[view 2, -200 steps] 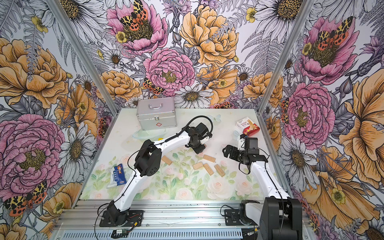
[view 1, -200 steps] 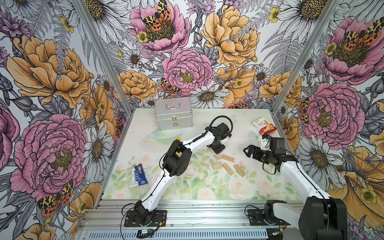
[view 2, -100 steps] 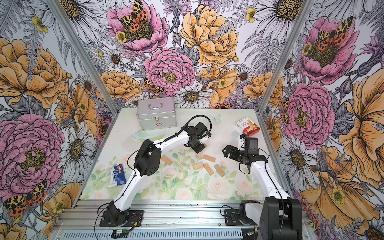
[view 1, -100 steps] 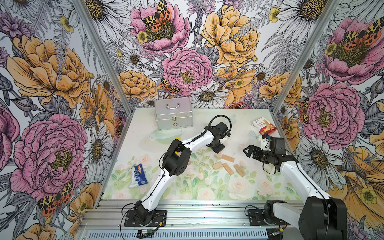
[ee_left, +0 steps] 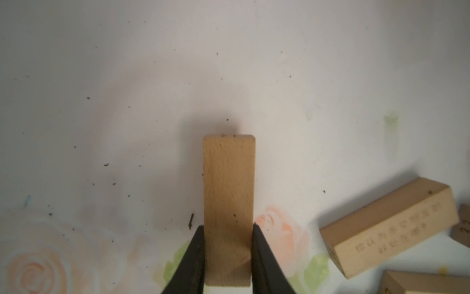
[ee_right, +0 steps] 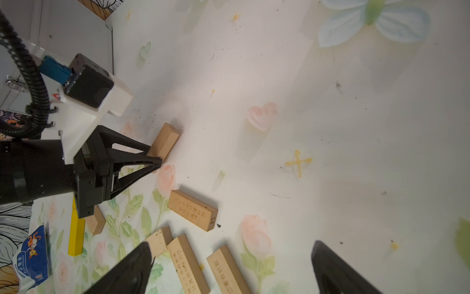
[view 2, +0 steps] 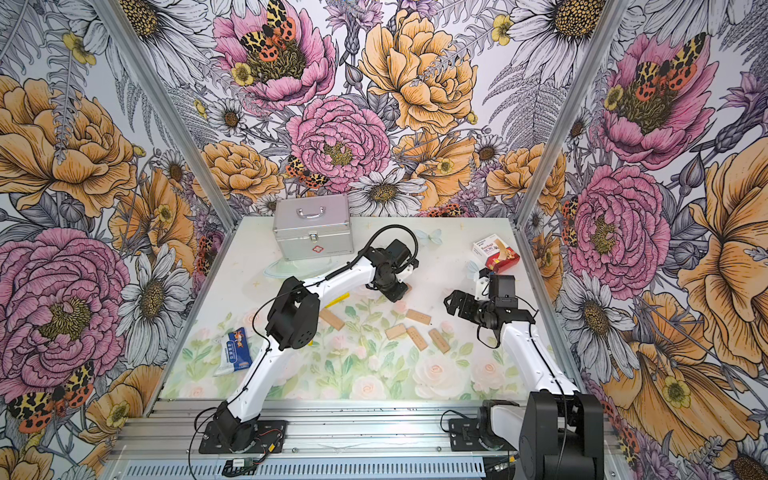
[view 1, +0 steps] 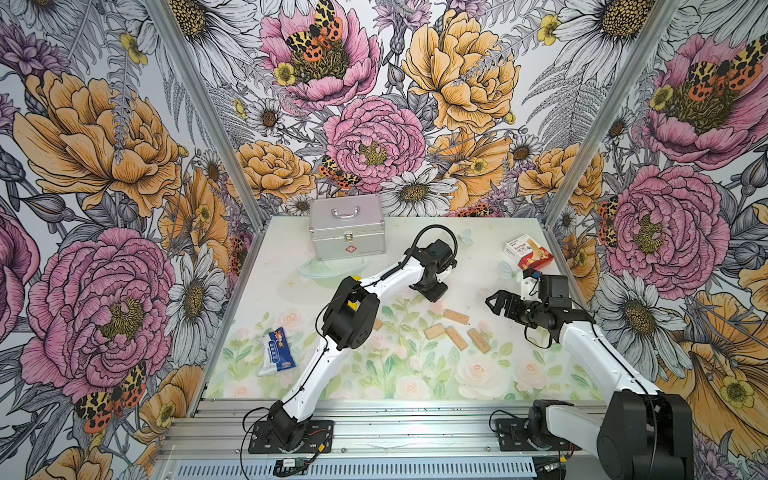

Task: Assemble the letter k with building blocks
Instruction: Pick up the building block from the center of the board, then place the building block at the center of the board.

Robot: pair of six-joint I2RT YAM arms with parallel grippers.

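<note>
My left gripper (ee_left: 228,229) is shut on one end of a pale wood block (ee_left: 229,183) that is held just above the mat at mid-table (view 1: 432,291). The right wrist view shows the same grip (ee_right: 155,160). Several more pale blocks lie loose just in front: one (view 1: 456,316), another (view 1: 434,331) and two beside it (view 1: 454,337) (view 1: 478,340). A yellow block (view 2: 337,300) and a pale block (view 2: 331,320) lie partly under the left arm. My right gripper (view 1: 494,301) hovers open to the right of the blocks, holding nothing. The letter k is out of view.
A silver case (view 1: 347,226) stands at the back, with a clear plastic piece (view 1: 328,270) in front of it. A red-and-white carton (view 1: 528,255) is at the back right, a blue-white sachet (view 1: 276,353) at the front left. Flowered walls close in three sides.
The left jaws have closed onto the pale block. The right arm and the loose blocks have not moved.
</note>
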